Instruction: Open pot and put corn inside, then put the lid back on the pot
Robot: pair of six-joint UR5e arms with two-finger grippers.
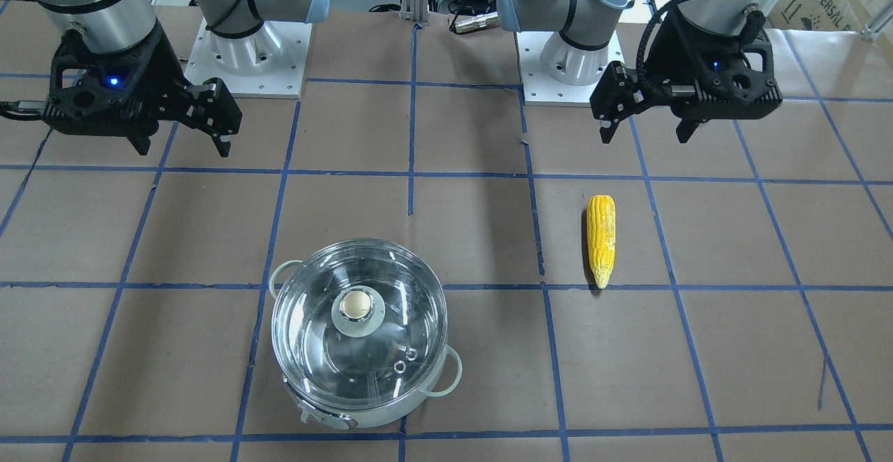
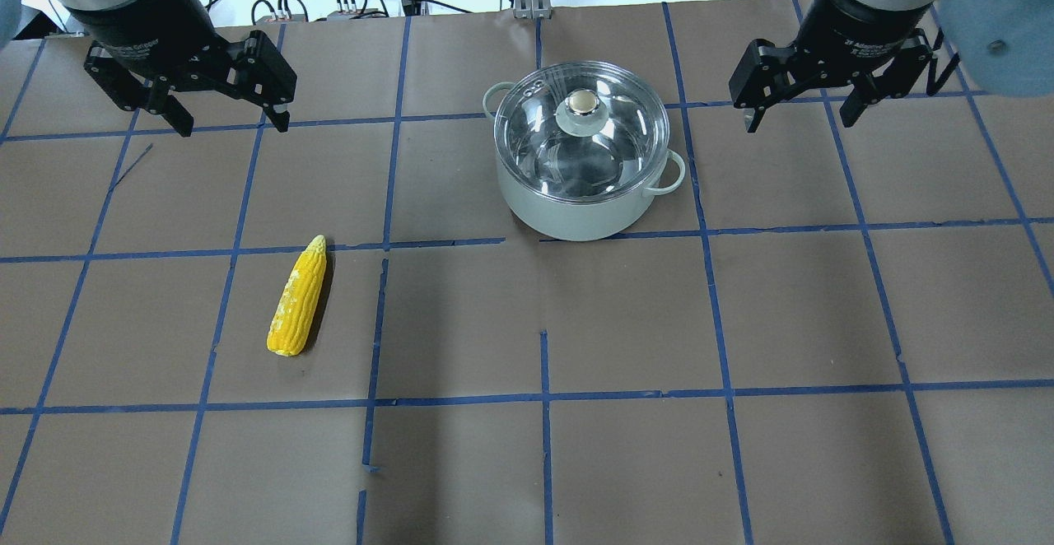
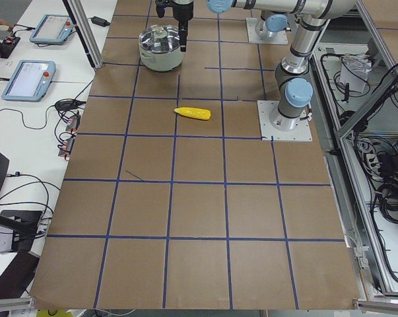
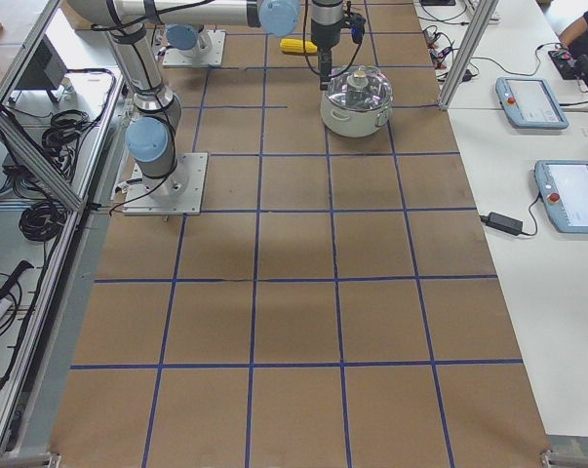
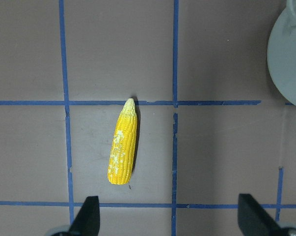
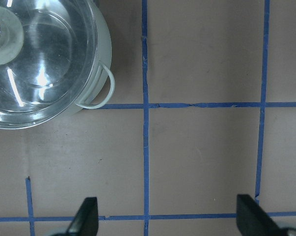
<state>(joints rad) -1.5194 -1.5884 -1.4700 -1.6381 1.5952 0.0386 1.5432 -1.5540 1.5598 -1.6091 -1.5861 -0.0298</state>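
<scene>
My left claw [image 5: 170, 219] hangs open over the desk [image 2: 741, 323] and grips nothing. Its two dark fingers [image 5: 89, 216] are spread wide at the bottom corners of the left wrist view. Just above them in that frame the corn [image 5: 123, 150] lies flat on the brown paper, inside one square of the blue tape lines [image 5: 64, 147]. Its blunt end is toward my fingers and its pointed tip reaches the tape line across the middle of the frame. In the overhead view the corn is in the left half, a little below mid-height and slightly slanted, well apart from the pot [image 2: 576, 216]. The pot stands upright in the upper middle of that view, right of the corn and higher in the frame. It has a pale loop handle [image 2: 673, 173] on its right side and another at its upper left. The glass lid [image 2: 539, 146] sits level on the rim, closing the pot, with its round knob [image 2: 583, 103] on top. My right claw [image 2: 803, 117] hovers in the upper right of the overhead view, also open and empty. It is near the pot's right side and apart from it. In the right wrist view the pot and lid fill the upper left corner, while that claw's spread fingers show at the bottom corners.
</scene>
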